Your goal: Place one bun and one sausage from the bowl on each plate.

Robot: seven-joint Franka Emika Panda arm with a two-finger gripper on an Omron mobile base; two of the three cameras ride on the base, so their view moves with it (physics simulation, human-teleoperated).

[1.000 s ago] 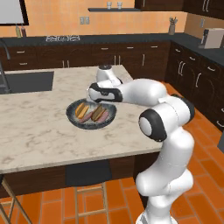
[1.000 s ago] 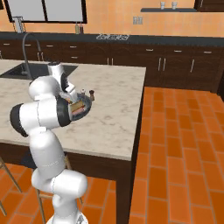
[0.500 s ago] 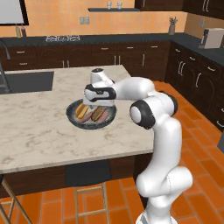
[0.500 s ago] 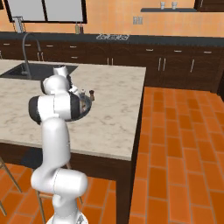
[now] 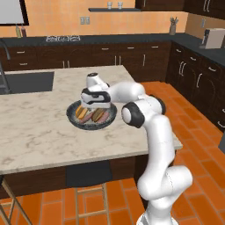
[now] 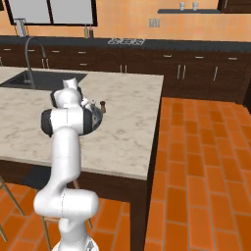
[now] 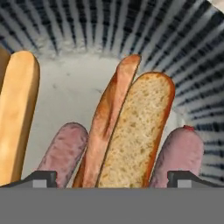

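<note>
The jaws are wide apart and hold nothing. The gripper (image 7: pixel 112 177) hangs low over the bowl (image 5: pixel 73 118), and its two dark tips (image 7: pixel 40 178) stand one on each side of the food.

Right between the tips lies a bun (image 7: pixel 133 131), cut side up, with its brown crust on the right. A pink sausage (image 7: pixel 61 151) lies just beside it on one side, and another sausage (image 7: pixel 179 151) lies on the other side. A second bun (image 7: pixel 16 109) lies farther off, near the edge of the hand view.

The bowl sits on the marble counter (image 5: pixel 39 140), in front of the sink (image 5: pixel 26 81).

The step now looks like picking up the middle bun. To do it well, the gripper should go straight down so both tips slide into the gaps beside the bun. The sausages are very close, so a tip could land on one or pinch it too. Squeeze softly, because bread squashes. Then lift straight up.
</note>
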